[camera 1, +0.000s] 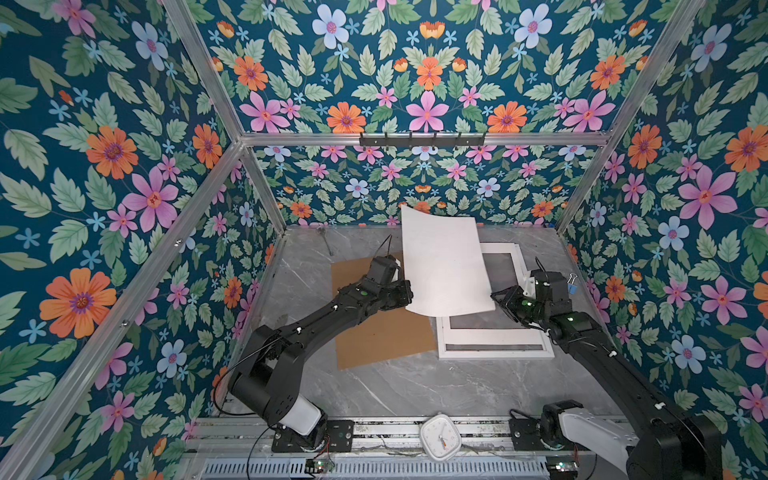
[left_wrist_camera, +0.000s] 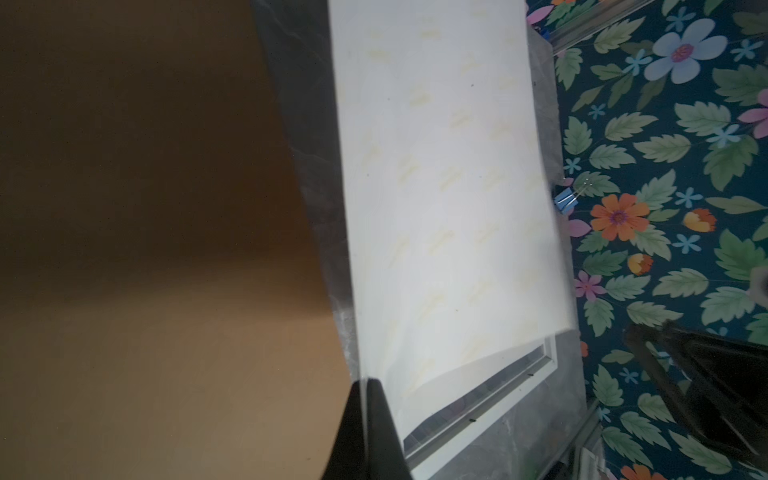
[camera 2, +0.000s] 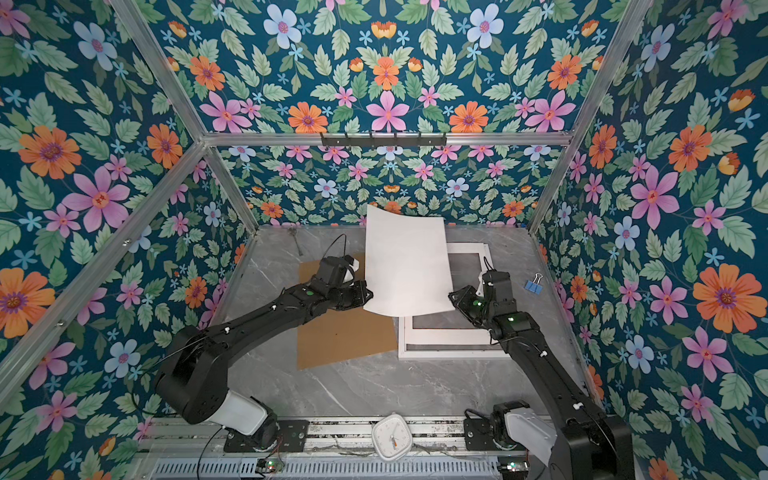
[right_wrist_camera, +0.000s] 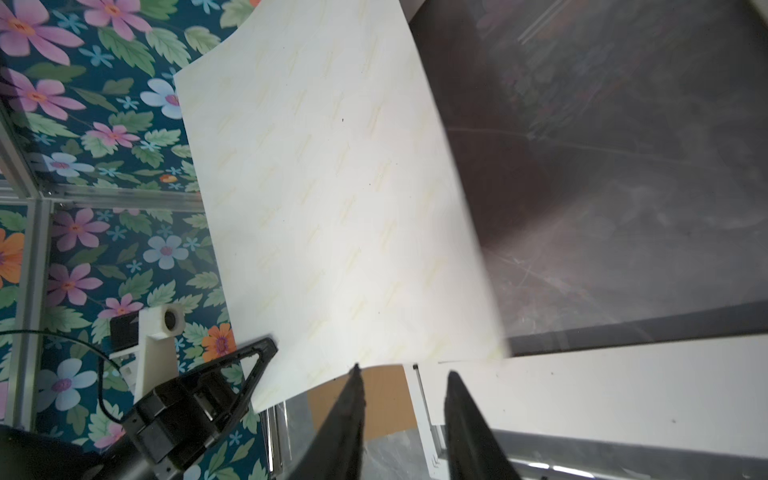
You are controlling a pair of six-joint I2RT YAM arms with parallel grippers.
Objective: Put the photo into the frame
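The photo (camera 1: 444, 266), white back up, hangs bowed above the frame (camera 1: 494, 353) toward the counter's (camera 1: 395, 395) far edge, left gripper (left_wrist_camera: 366, 386) jaws clenched on its near-left corner, right gripper (right_wrist_camera: 404, 372) jaws released beside its near edge; judged light, floppy, slick: best pinched at opposite edges.

The photo (camera 1: 446, 266) shows its plain white back with faint yellowish marks; it is up in the air, tilted and a little curled, over the far left part of the frame (camera 1: 494, 354), which is white, narrow-bordered and flat on the desk (camera 1: 395, 386)
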